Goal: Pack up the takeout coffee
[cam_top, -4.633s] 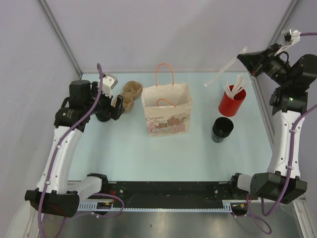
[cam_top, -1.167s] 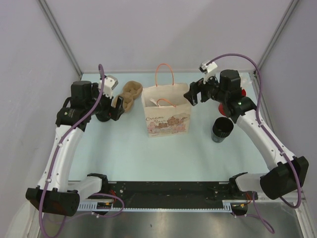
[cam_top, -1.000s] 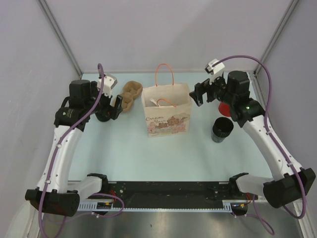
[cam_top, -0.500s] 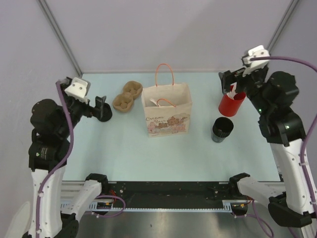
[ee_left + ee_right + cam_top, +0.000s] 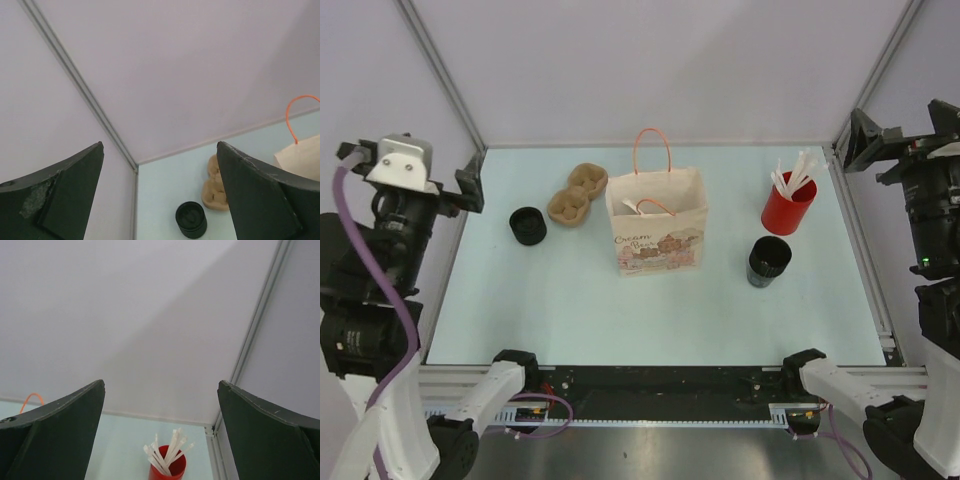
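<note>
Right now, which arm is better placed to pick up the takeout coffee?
Left. The takeout coffee stands left of the paper bag, on that arm's side, and shows in the left wrist view below the open left gripper. The right gripper faces the red cup instead.

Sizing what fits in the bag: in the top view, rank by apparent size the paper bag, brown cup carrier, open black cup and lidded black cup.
1. paper bag, largest
2. brown cup carrier
3. open black cup, only slightly larger than the next
4. lidded black cup, smallest
</note>
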`<control>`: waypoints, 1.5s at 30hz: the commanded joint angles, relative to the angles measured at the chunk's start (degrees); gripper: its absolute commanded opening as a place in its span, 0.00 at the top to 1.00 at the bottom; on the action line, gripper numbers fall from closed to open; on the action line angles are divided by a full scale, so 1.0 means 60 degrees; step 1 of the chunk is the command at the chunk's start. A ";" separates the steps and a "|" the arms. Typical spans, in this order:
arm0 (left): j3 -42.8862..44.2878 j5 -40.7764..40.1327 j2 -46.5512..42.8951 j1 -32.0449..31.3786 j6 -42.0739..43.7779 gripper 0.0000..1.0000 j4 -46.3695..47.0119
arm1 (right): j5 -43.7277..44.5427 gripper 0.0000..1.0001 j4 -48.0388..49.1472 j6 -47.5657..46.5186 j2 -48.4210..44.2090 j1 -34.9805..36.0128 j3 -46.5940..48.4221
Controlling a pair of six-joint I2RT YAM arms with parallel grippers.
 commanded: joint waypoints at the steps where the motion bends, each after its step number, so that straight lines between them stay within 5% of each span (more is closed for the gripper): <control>1: 0.1618 -0.0896 0.0395 0.0043 0.0490 0.01 -0.0215 | 0.1072 0.00 0.0031 0.0467 0.0589 0.0135 0.0821; 17: 0.3187 -0.1249 0.1012 0.0043 0.0125 0.00 -0.0406 | 0.1338 0.00 -0.0130 0.0892 0.1058 0.0472 0.1439; 45: 0.3187 -0.0912 0.0895 0.0043 -0.0110 0.01 -0.0552 | 0.1176 0.00 -0.0057 0.0980 0.0970 0.0516 0.0984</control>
